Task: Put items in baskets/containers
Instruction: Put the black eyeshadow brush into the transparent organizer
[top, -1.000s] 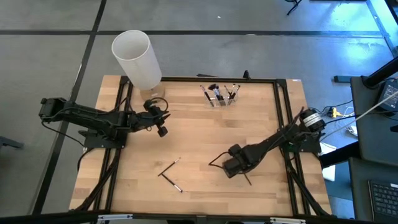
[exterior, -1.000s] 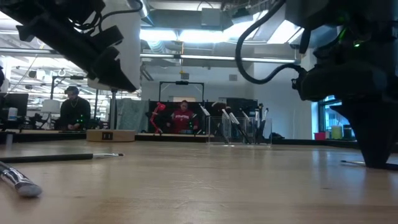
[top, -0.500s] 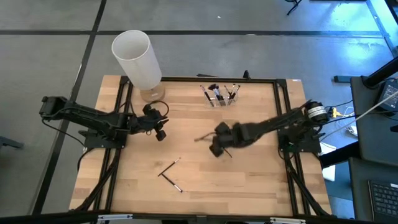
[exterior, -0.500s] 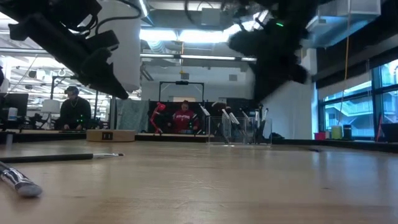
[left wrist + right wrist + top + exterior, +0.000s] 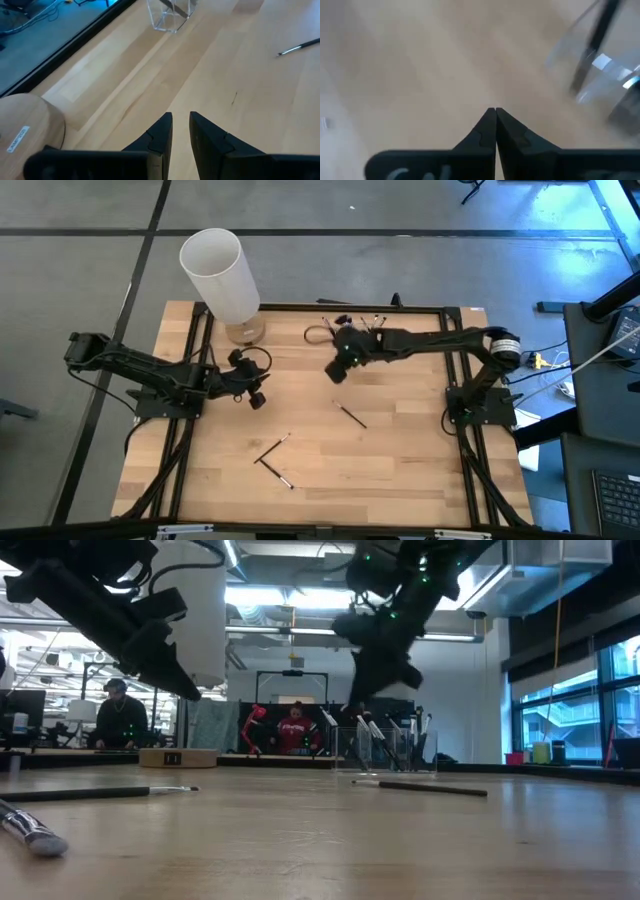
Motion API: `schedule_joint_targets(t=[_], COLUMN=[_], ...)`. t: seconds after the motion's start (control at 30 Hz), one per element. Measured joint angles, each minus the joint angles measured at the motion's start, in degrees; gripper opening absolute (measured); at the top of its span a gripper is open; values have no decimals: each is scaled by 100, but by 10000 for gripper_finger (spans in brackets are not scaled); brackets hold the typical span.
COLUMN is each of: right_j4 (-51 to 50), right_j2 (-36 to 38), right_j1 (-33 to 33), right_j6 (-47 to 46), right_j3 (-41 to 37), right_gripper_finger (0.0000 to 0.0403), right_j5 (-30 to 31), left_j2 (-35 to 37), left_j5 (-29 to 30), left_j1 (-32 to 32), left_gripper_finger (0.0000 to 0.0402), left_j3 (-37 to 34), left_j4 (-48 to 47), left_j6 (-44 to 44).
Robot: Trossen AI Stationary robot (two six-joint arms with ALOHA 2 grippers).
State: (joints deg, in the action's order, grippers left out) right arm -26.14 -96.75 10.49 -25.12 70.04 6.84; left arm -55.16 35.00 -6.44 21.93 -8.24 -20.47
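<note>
A clear organizer [image 5: 366,332] with several black-handled brushes upright in it stands at the table's far edge; it also shows in the left wrist view [image 5: 171,14]. My right gripper [image 5: 337,374] hangs shut and empty above the table, just left of the organizer [image 5: 600,60], which blurs past its fingers. One brush [image 5: 352,416] lies flat on the table's middle, and two more brushes [image 5: 273,457] lie toward the near left. My left gripper [image 5: 257,397] hovers over the left part, its fingers [image 5: 181,118] a narrow gap apart with nothing between them.
A tall white cylinder [image 5: 220,272] stands at the far left corner with a round wooden base beneath it. Black frame rails [image 5: 455,360] run along the table's sides. People sit in the room beyond [image 5: 295,730].
My right gripper has swung fast from the near right part toward the far edge and up, turning as it went, and now hangs by the organizer. The brush that lay beside it at the near right now lies farther in, near the table's middle.
</note>
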Motion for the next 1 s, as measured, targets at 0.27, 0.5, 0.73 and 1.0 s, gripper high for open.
schedule_joint_targets(t=[0.27,0.5,0.73,1.0], right_j4=[-292,-343,-1159,-1680], right_j2=[-508,-1174,-2003,-2186], right_j1=[-1058,-1437,-1456,-1531], right_j6=[-594,-986,-713,-333], right_j3=[6,265,1026,1826], right_gripper_finger=[44,99,112,112], right_j5=[-126,-380,-433,-230], left_j2=[0,0,0,0], left_j5=[67,289,293,234], left_j1=[0,0,0,0], left_gripper_finger=[61,61,61,61], left_j3=[0,0,0,0], left_j4=[-64,-5,75,-77], left_j6=[-143,-236,-186,-101])
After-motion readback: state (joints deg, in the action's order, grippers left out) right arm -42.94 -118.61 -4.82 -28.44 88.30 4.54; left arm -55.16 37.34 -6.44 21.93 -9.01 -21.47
